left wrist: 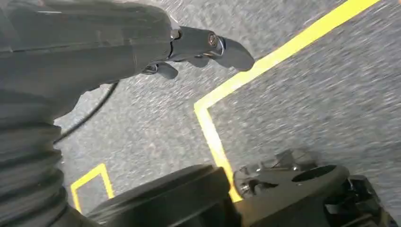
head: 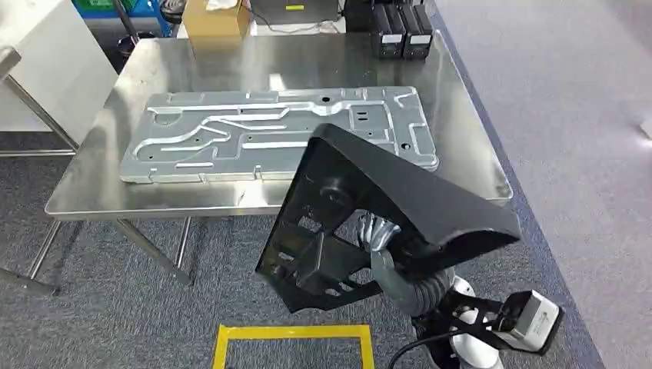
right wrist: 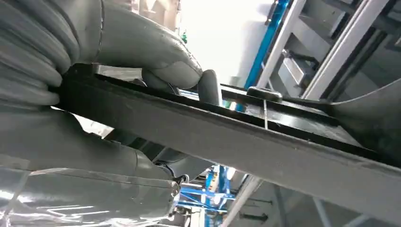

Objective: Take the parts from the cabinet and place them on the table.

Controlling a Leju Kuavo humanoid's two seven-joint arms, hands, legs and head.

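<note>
Black plastic angular part (head: pixel 400 207) hangs in the air, short of the near edge of the steel table (head: pixel 100 173), gripped by the right hand (head: pixel 380 234). Left hand (left wrist: pixel 198 47) hangs over the floor, fingers apart, holding nothing. Carry step, I judge. Next: reach farther, lower the part beside the grey machined aluminium plate (head: pixel 231 134).

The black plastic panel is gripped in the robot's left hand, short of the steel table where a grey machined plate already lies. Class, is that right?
Wrong in one respect: the right hand, not the left, grips the black plastic panel, as the right wrist view shows. The panel is short of the steel table, where the grey machined plate already lies.
</note>
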